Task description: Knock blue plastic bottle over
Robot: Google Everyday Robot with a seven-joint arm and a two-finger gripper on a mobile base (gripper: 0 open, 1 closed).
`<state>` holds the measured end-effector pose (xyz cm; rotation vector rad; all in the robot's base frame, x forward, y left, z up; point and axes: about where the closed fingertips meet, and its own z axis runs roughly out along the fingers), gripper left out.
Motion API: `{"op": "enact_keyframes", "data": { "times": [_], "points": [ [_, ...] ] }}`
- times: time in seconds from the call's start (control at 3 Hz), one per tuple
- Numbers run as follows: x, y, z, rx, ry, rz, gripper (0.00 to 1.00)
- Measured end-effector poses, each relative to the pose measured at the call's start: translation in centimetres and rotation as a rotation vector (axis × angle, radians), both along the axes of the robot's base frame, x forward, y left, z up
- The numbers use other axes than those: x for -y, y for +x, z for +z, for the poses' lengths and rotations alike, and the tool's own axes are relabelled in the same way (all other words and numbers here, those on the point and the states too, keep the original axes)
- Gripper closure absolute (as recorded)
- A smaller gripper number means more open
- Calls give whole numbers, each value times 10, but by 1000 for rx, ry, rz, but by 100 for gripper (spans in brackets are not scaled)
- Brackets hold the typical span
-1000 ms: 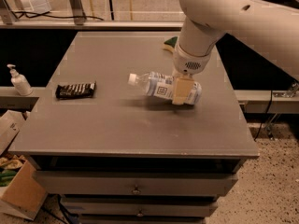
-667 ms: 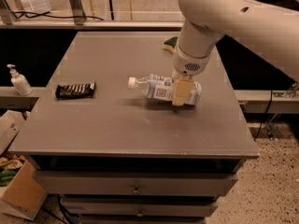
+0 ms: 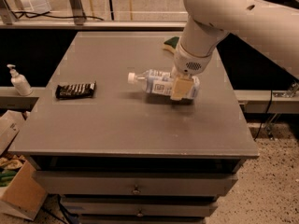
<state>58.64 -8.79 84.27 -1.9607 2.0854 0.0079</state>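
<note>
We are seeing the blue plastic bottle lying toppled, likely pushed. Our gripper is resting at its base; grip unclear.

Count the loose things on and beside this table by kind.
Bottles: 2, water bottle lying on the table, pump bottle off its left side
Packet: 1
Sponge: 1
Total: 4
The gripper is at the water bottle's base end.
</note>
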Motion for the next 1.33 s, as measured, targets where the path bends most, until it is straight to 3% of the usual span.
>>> {"op": "enact_keyframes", "data": {
  "times": [0.33, 0.67, 1.0, 1.33],
  "points": [
    [-4, -2, 5, -7, 42, 11, 0],
    [-5, -6, 10, -4, 94, 12, 0],
    [3, -11, 15, 6, 167, -17, 0],
    [18, -20, 17, 20, 278, -84, 0]
  ]
}}
